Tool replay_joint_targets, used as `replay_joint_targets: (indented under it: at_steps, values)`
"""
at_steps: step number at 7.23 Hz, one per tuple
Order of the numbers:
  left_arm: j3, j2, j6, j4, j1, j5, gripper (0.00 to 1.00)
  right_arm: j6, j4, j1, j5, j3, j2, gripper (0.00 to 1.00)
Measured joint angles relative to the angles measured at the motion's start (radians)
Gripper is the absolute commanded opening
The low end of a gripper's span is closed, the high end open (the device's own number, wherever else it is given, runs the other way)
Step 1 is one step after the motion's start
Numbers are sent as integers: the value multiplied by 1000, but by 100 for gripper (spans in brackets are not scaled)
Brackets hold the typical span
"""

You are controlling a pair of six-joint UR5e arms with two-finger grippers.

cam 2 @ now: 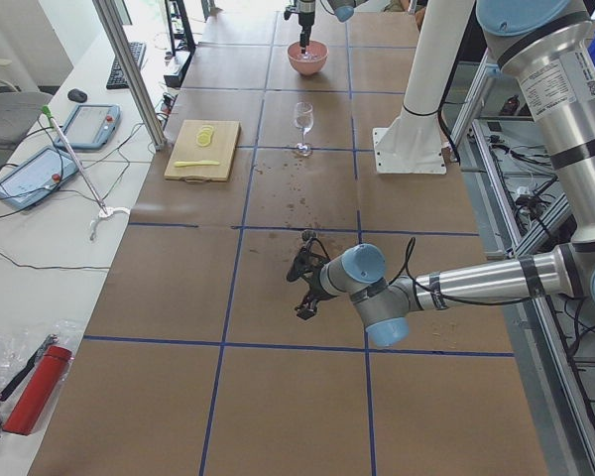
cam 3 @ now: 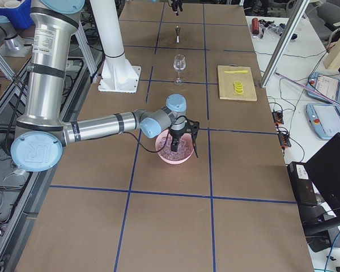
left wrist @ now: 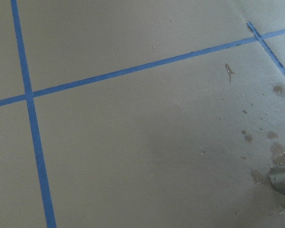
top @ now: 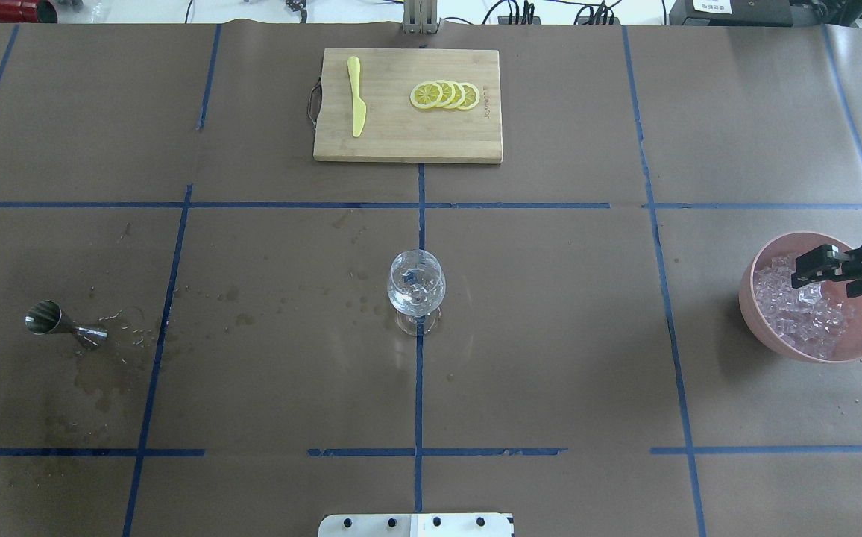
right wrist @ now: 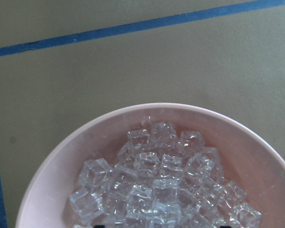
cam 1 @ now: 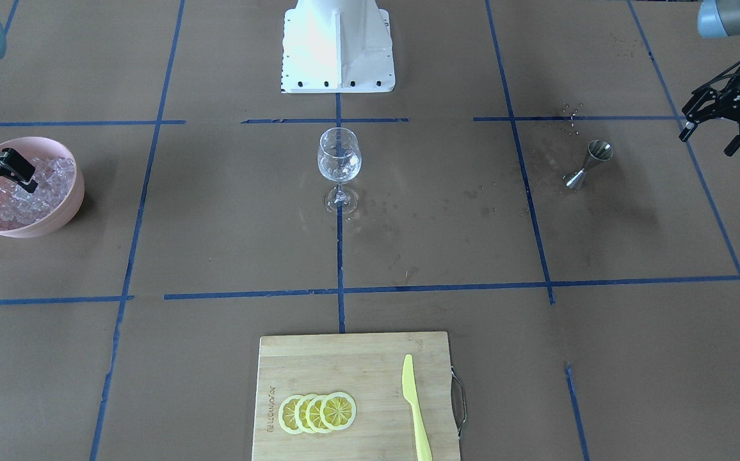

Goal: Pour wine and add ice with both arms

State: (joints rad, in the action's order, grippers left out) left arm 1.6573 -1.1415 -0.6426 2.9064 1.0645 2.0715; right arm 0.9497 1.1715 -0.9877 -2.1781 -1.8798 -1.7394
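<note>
In your front-facing view the right gripper [cam 1: 6, 174] hangs over the ice [cam 1: 50, 182] with its jaws spread and nothing between them. The cubes lie just under the fingertips and to their 3 o'clock, and you cannot tell whether they touch. The ice fills one pink bowl [cam 1: 56, 221] at 9 o'clock from the single wine glass [cam 1: 338, 168]. Whether that glass holds wine you cannot tell. The left gripper [cam 1: 708, 142], jaws likewise wide and empty, hovers at 3 o'clock from the one steel jigger [cam 1: 589, 165], apart from it. Overhead you see one cutting board [top: 408, 145] at 12 o'clock from the glass. On it lie one yellow knife [top: 356, 95], its long axis running 12 to 6, and four overlapping lemon slices [top: 445, 95]. From the right end, the near gripper points down at the bowl. Your right wrist camera looks onto the heap of well over twenty cubes, tumbled at all angles with no shared long axis.
</note>
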Motion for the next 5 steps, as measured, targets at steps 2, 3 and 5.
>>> replay_joint_targets:
  at_steps: [2,3,5]
  values:
    - [-2,1,-2,6,1,-2,100,-2,-2,13,3,27,23,21]
    - [-1,1,-3,7,1,-2,100,-2,-2,14,4,36,28,0]
    - [4,2,-3,8,2,-2,100,-1,-3,13,4,41,27,0]
